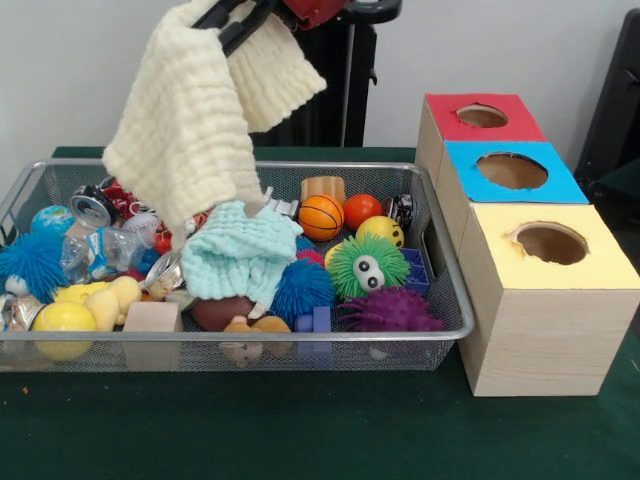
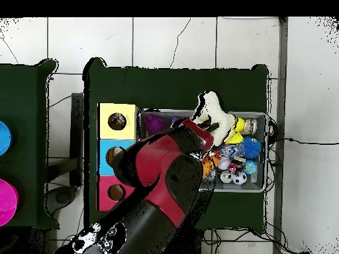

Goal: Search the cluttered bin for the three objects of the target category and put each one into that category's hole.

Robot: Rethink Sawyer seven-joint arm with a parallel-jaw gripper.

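My gripper (image 1: 236,20) is at the top of the front view, high over the left half of the bin (image 1: 300,166), and shut on a cream knitted cloth (image 1: 190,130) that hangs down to the clutter. In the overhead view the red arm covers much of the bin (image 2: 265,152), and the gripper (image 2: 205,126) holds the cloth (image 2: 215,111) above it. No white wad with coloured patches shows plainly; the clutter and the cloths hide part of the bin. The hole (image 1: 551,243) in the yellow-topped box stands open at the right; it also shows in the overhead view (image 2: 117,121).
A mint knitted cloth (image 1: 240,255) lies mid-bin. Around it lie green (image 1: 367,265), purple (image 1: 390,310) and blue (image 1: 300,290) spiky balls, a small basketball (image 1: 320,217), cans (image 1: 95,205) and a wooden block (image 1: 152,318). Blue-topped (image 1: 512,170) and red-topped (image 1: 482,115) boxes stand behind the yellow one.
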